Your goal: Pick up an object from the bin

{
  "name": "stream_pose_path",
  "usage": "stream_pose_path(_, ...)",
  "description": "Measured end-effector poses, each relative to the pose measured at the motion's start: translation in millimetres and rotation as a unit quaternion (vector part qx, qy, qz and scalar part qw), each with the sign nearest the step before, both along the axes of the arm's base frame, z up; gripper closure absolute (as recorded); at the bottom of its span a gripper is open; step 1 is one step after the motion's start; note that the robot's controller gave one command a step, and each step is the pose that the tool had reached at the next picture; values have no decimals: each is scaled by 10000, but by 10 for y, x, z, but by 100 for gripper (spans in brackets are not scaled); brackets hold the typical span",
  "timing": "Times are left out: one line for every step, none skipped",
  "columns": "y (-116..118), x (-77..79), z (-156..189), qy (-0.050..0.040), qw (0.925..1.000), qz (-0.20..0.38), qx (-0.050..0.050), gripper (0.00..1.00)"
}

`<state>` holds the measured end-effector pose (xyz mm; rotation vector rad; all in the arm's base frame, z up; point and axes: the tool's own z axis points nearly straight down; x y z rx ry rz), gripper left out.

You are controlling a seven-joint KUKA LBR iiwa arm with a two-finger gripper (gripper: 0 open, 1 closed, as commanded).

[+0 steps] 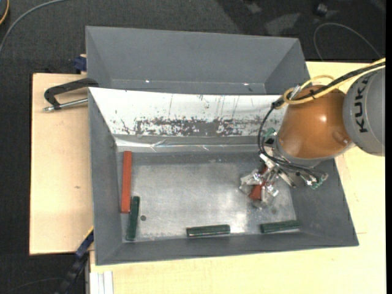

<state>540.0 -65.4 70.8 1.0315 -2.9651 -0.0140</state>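
My gripper (260, 190) is low over the right part of the bin floor, under the arm's orange cover. A small red-brown block (256, 192) sits between its metal fingers (249, 181), which are closed against it. Just in front of the gripper, a dark green bar (280, 227) lies along the bin's near wall. Another dark green bar (208, 230) lies further left along the same wall.
A long red bar (126, 181) lies along the bin's left wall, with a third dark green bar (133, 217) at its near end. The arm comes in over the right rim.
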Motion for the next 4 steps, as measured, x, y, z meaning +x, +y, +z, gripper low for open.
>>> stream_pose_path(230,50,1487,-103,9999,-10,-35,100)
stream_pose_path(224,32,1438,-50,10000,-20,-30,0)
stream_pose_path(-325,606,599,-45,9989,-473,-37,0)
stream_pose_path(-491,185,-14,-22,9625,2713,-21,0)
